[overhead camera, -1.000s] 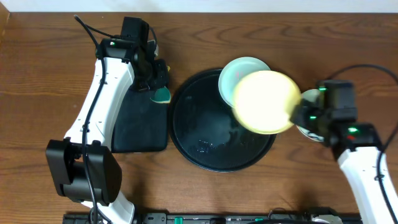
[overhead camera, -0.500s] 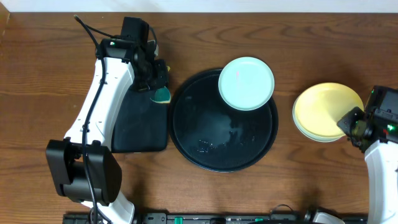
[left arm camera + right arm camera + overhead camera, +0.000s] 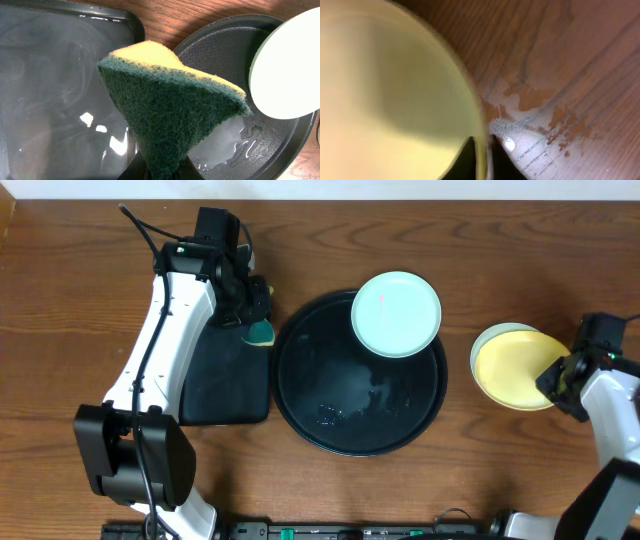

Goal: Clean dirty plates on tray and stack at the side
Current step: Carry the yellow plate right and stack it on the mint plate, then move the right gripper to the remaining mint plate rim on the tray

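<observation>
The round black tray (image 3: 330, 420) sits mid-table, wet inside; it also shows in the left wrist view (image 3: 225, 55). One mint plate (image 3: 396, 313) rests on its upper right rim and shows in the left wrist view (image 3: 290, 70). My right gripper (image 3: 556, 379) is opening on the rim of the yellow plate (image 3: 512, 370), over a second mint plate (image 3: 492, 336) on the table at the right. The yellow plate fills the left half of the right wrist view (image 3: 385, 95). My left gripper (image 3: 256, 320) is shut on a green and yellow sponge (image 3: 170, 100) between the two trays.
A black rectangular tray (image 3: 225, 380) lies left of the round tray, wet, and shows in the left wrist view (image 3: 50, 75). The wood to the right of the yellow plate has wet patches (image 3: 540, 130).
My right gripper carried the yellow plate from above the round tray to the right, over the mint plate on the table. The left arm has not moved.
</observation>
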Tool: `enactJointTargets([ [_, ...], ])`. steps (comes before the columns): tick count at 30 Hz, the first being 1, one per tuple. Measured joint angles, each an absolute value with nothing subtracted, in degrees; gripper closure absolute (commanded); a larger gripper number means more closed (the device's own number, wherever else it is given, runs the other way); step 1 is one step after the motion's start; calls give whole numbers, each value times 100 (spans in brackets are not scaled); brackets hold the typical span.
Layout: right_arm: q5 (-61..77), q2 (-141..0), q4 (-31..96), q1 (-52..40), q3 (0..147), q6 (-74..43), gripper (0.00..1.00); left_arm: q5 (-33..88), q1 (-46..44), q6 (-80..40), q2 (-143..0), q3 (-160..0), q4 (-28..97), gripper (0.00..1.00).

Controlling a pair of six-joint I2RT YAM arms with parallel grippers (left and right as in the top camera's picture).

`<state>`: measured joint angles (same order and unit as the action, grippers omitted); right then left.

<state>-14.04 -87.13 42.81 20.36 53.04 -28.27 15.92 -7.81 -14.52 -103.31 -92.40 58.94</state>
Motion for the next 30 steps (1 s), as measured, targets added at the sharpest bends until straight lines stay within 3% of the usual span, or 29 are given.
enactJointTargets([
  [8,-902,-8779,4427,2034,5450,-2521,71,1592,-781,-1452,-10331,-9240,5894,93],
  [15,427,-8781,4766,1933,6676,-1931,66,1594,-781,-1452,-10331,-9240,5887,93],
  [24,1184,-8958,4469,679,7625,-1455,64,1592,-781,-1452,-10331,-9240,5854,92],
  [30,1223,-10068,4416,95,8311,-1133,59,1592,-781,-1452,-10331,-9240,5852,93],
])
